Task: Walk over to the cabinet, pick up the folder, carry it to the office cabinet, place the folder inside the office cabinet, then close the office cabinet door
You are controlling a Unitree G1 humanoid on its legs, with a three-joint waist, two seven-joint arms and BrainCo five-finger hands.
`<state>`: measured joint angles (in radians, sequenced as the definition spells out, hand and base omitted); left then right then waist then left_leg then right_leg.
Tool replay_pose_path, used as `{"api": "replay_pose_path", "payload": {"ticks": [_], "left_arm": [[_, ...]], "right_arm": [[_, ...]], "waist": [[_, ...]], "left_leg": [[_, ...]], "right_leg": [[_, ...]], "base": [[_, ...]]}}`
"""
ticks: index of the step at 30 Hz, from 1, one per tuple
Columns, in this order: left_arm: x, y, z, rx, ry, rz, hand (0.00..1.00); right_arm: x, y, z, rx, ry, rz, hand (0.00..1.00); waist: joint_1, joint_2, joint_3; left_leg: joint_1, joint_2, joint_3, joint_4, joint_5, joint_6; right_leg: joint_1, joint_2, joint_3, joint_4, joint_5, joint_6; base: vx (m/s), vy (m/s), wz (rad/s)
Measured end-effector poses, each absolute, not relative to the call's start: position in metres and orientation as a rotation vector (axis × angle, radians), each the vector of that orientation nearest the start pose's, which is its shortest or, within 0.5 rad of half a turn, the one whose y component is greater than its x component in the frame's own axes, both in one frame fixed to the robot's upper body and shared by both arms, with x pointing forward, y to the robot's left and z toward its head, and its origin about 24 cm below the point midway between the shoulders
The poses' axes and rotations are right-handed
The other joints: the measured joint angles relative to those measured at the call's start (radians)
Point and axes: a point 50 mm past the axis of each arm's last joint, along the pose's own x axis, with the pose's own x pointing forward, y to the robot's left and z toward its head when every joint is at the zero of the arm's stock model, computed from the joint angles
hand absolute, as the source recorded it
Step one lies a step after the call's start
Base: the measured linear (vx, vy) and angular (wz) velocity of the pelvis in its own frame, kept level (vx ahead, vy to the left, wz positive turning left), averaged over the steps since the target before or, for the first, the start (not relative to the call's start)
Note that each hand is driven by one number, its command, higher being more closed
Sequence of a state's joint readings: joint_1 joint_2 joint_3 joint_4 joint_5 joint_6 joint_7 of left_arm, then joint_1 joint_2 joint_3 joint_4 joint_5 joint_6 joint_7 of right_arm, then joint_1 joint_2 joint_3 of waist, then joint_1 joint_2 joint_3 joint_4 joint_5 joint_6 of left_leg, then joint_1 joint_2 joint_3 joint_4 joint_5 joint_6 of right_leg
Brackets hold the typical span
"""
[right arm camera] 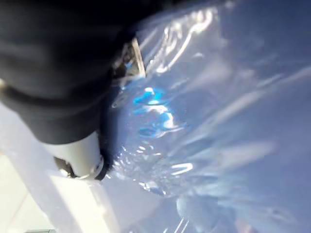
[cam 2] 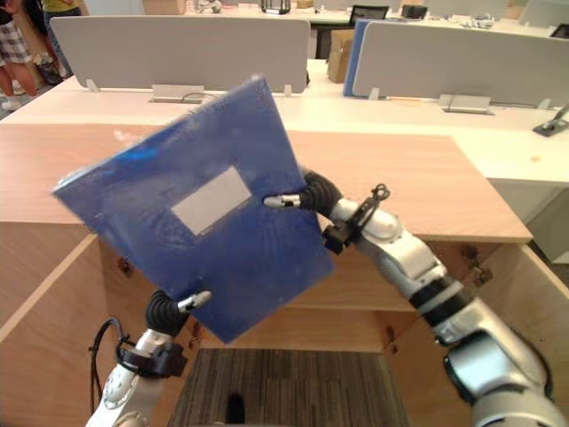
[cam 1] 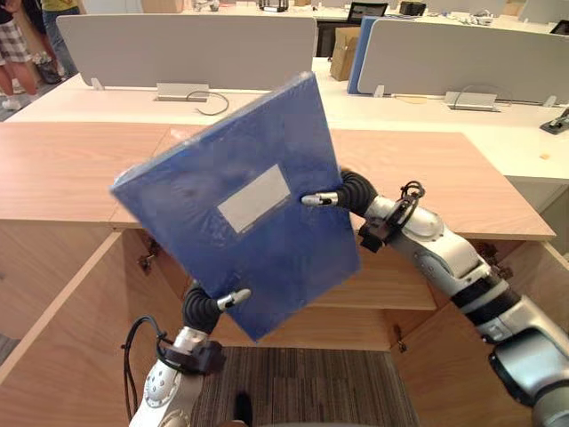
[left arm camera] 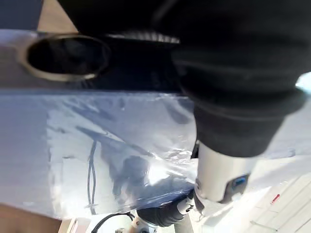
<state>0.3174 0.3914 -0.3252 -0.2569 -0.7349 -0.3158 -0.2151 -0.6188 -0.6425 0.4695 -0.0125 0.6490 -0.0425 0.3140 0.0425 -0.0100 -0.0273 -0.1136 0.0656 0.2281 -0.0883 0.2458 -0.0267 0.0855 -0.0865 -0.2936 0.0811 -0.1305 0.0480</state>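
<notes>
A: What are the fingers doing?

B: The left hand (cam 1: 222,302) has its thumb laid over the front of the folder (cam 1: 240,222) at the lower edge. The other fingers are behind, but it is opening to let go of the cover. The right hand (cam 1: 331,197) pinches the cover at the right-hand edge, thumb tip beside the white label (cam 1: 254,198).

A: So the folder rests on nothing?

B: Right. It hangs in the air between both hands, tilted with one corner pointing down, in front of the open cabinet (cam 1: 427,178). The doors (cam 1: 53,329) stand swung out to either side, and a shelf (cam 1: 373,289) shows inside, behind the folder.

A: What worries you?

B: In the wrist views the cover looks glossy, wrapped in clear film. With only one pinch near the edge, it may slide or swing if one hand moves faster than the other.

A: And going in?

B: Tilted like this, a corner could strike the cabinet's front edge or the shelf. I'd judge it needs levelling first. A knock there could pry it from the right thumb and drop it onto the carpet (cam 1: 302,382).
</notes>
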Motion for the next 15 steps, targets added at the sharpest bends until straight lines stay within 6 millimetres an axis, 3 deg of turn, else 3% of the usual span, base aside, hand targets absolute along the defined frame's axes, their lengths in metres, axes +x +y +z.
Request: {"api": "replay_pose_path", "payload": {"ticks": [4,7,9,11,13,15], "left_arm": [[0.170,0.152,0.014,-0.545,0.076,-0.448,0.00],[0.151,0.152,-0.036,-0.616,0.314,-0.350,0.00],[0.145,0.154,-0.049,-0.597,0.371,-0.314,0.00],[0.139,0.160,-0.063,-0.504,0.435,-0.284,0.00],[0.129,0.172,-0.079,-0.360,0.523,-0.245,0.00],[0.117,0.184,-0.100,-0.252,0.632,-0.194,0.00]], "right_arm": [[0.286,-0.110,0.179,-0.168,-0.464,0.768,1.00],[0.265,-0.106,0.195,-0.038,-0.685,0.622,1.00],[0.258,-0.109,0.197,-0.061,-0.751,0.563,1.00],[0.252,-0.110,0.185,-0.146,-0.757,0.505,1.00],[0.248,-0.106,0.153,-0.297,-0.658,0.488,1.00],[0.243,-0.095,0.105,-0.442,-0.487,0.581,1.00]], "waist": [[-0.019,0.004,-0.002],[-0.037,0.004,-0.003],[-0.038,0.004,-0.003],[-0.040,0.004,-0.003],[-0.038,0.005,-0.004],[-0.037,0.005,-0.005]], "left_leg": [[-0.003,0.006,0.001,-0.004,-0.001,-0.002],[-0.008,0.012,0.013,-0.003,-0.005,-0.006],[-0.009,0.012,0.013,0.000,-0.005,-0.007],[-0.009,0.014,0.013,0.000,-0.005,-0.007],[-0.010,0.022,0.016,-0.005,-0.014,-0.017],[-0.011,0.024,0.017,-0.005,-0.022,-0.016]], "right_leg": [[-0.006,0.005,0.005,0.000,0.000,0.000],[-0.020,0.010,0.022,-0.001,0.001,-0.002],[-0.020,0.010,0.022,-0.002,0.001,-0.002],[-0.020,0.012,0.023,-0.003,0.001,-0.002],[-0.024,0.016,0.028,-0.004,-0.001,-0.005],[-0.026,0.019,0.032,-0.004,-0.003,-0.008]], "base": [[-0.02,-0.022,-0.05],[0.00,-0.015,-0.14],[0.01,-0.010,-0.02],[0.00,0.000,0.00],[-0.01,-0.028,-0.07],[0.00,-0.025,-0.08]]}}
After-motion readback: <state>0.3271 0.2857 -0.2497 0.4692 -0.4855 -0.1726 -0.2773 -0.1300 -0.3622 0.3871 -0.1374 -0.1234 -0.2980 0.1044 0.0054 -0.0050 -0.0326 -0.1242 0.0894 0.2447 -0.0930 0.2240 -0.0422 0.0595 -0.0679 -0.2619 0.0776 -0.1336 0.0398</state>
